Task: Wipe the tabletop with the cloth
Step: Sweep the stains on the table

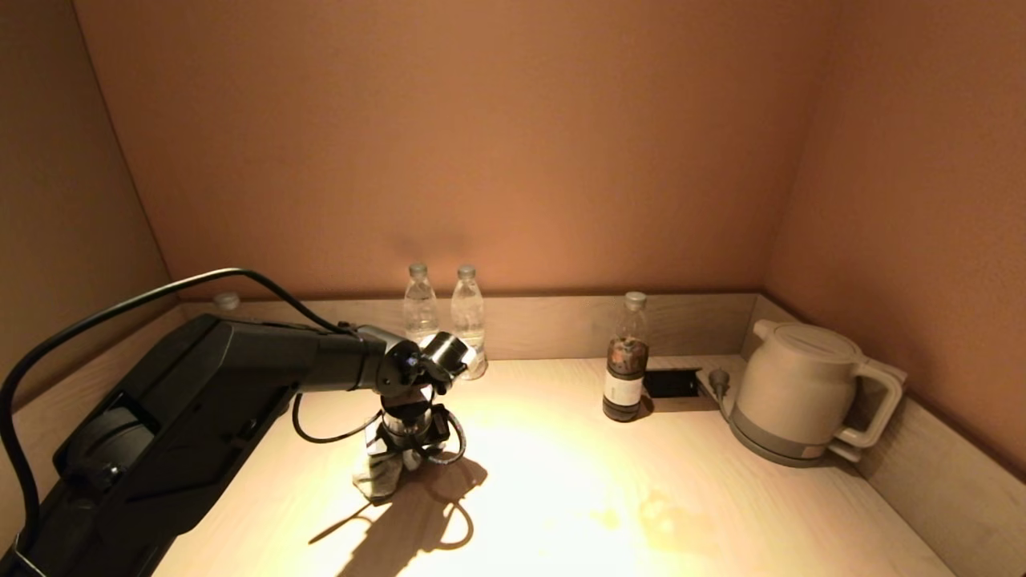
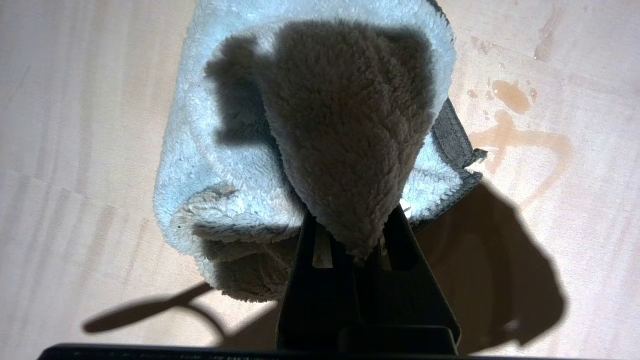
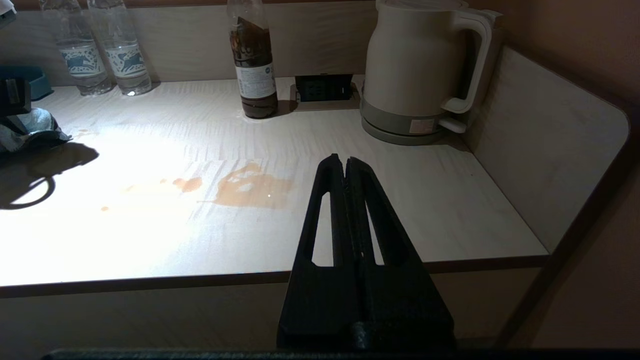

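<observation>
My left gripper [image 1: 398, 458] points down at the left middle of the tabletop [image 1: 721, 497] and is shut on a pale blue fluffy cloth [image 1: 378, 474]. In the left wrist view the cloth [image 2: 320, 125] bunches from between the fingers [image 2: 415, 240] and lies folded on the wood. Brown spill marks [image 2: 510, 95] lie beside the cloth. A larger brown stain [image 3: 252, 185] with small drops [image 3: 187, 184] lies mid-table in the right wrist view; it also shows faintly in the head view [image 1: 661, 509]. My right gripper [image 3: 346, 162] is shut and empty, off the table's front edge.
Two clear water bottles [image 1: 443, 312] stand at the back wall. A dark-filled bottle [image 1: 626, 361] stands beside a socket recess [image 1: 672, 383]. A white kettle [image 1: 801, 393] sits at the back right. Low side walls [image 1: 946, 481] border the table.
</observation>
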Controlling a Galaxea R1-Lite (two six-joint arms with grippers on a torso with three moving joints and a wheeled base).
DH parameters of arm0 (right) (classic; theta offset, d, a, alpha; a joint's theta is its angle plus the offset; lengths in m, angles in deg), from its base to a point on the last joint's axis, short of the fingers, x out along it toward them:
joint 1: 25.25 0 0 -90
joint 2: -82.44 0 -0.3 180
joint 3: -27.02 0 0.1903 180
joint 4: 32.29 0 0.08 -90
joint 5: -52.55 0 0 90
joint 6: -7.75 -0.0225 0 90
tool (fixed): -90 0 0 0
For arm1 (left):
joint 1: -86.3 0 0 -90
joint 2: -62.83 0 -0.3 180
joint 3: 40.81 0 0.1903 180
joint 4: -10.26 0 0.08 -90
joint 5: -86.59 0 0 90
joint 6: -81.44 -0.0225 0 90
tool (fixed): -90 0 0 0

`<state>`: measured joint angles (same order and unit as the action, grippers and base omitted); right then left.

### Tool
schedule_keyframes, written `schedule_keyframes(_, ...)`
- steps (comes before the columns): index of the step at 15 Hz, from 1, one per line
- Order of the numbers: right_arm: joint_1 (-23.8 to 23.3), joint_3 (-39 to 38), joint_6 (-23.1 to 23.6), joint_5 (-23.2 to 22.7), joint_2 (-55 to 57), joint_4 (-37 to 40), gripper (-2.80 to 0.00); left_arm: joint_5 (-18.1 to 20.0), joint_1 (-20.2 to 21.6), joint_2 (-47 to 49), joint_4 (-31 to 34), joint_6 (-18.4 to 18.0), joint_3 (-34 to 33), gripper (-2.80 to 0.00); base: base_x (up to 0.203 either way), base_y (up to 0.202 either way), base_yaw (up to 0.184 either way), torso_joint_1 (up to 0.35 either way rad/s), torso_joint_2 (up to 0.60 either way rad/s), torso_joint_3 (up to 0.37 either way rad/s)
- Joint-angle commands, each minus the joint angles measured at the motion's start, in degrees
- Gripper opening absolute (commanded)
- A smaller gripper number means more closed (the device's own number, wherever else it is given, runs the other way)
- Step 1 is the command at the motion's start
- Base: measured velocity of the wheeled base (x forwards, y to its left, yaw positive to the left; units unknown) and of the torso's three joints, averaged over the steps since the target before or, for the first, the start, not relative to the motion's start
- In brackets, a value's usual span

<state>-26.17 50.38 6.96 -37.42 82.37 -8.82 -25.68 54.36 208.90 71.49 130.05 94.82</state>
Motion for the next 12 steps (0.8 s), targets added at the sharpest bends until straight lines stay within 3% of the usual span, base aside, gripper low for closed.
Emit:
schedule_keyframes(1,0.05,0.00,0.00,-0.02,0.07,-0.01,-2.80,-0.14,-0.14,0.63,0.19,0.25,0.06,-2.80,0.000,0.000,0.000,0.000,0.00,0.000)
schedule_keyframes(3,-0.04,0.00,0.00,-0.02,0.07,-0.01,-2.80,-0.14,-0.58,0.75,-0.65,-0.51,0.06,-2.80,0.000,0.000,0.000,0.000,0.00,0.000)
schedule_keyframes(6,-0.04,0.00,0.00,-0.02,0.07,-0.01,-2.80,-0.14,-4.01,1.59,-5.34,-4.67,0.06,-2.80,0.000,0.000,0.000,0.000,0.00,0.000)
schedule_keyframes(12,-0.04,0.00,0.00,-0.02,0.07,-0.01,-2.80,-0.23,-5.24,4.11,-13.08,-10.34,0.06,-2.80,0.000,0.000,0.000,0.000,0.00,0.000)
